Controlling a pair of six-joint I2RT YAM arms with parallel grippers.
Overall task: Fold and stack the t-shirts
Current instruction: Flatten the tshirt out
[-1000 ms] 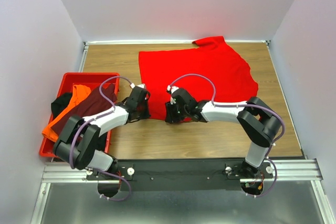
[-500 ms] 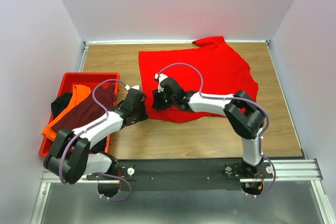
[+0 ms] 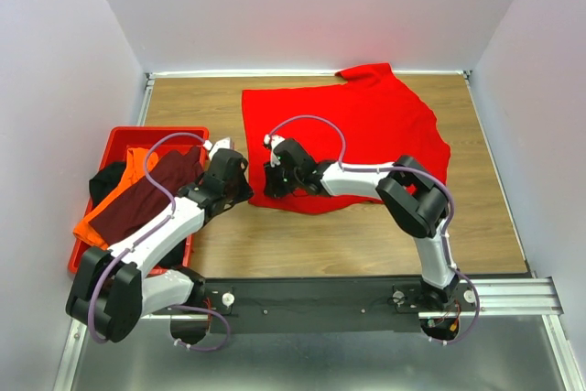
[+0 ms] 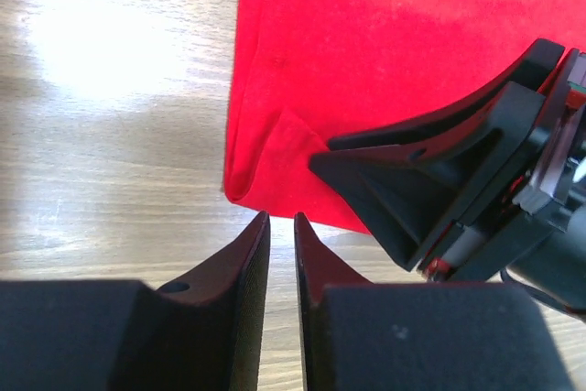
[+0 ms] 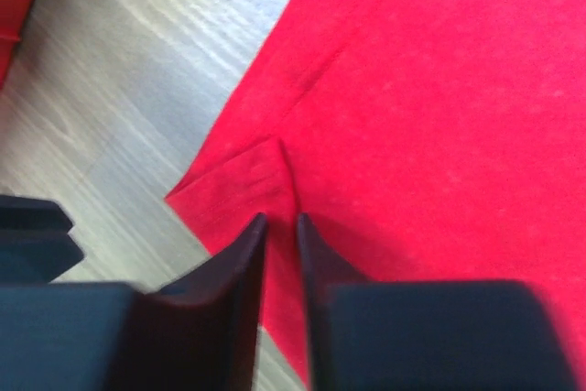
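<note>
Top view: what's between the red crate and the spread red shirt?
Mostly bare wood table. Toward the front, the left arm crosses that gap from the crate side to the red shirt's near corner. Top view shows it.

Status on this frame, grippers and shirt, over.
Left gripper slightly open, empty. Right gripper on red t-shirt corner, grip unclear. Grippers crowded together there.

The bright red t-shirt [image 3: 366,135] lies spread flat from centre toward 1 o'clock, its 7 o'clock corner creased. At 9 o'clock, the orange t-shirt [image 3: 135,164], dark maroon t-shirt [image 3: 146,197] and black t-shirt [image 3: 104,180] lie crumpled together.
</note>
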